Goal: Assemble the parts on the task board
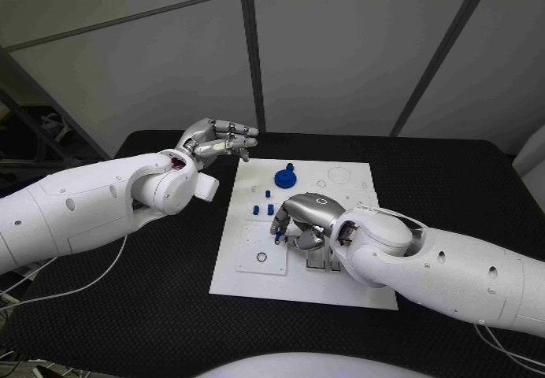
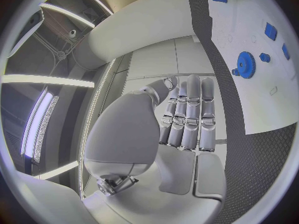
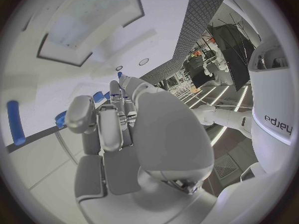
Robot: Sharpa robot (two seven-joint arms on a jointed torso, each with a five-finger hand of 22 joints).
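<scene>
Centrally, white task board (image 1: 341, 276) with blue gear (image 1: 284, 177), perhaps several pegs.

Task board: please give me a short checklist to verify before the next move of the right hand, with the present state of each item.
1. The task board lies flat on the table: ok.
2. The right hand is over the board, fingers pointing down: ok.
3. The right hand holds a part: cannot tell; a thin blue piece shows at its fingers, but the contact is hidden.
4. The left hand is raised off the board's far left corner, holding nothing: ok.
5. The blue gear stands apart from both hands: ok.
6. The small blue parts beside the right hand stay untouched: ok.
</scene>
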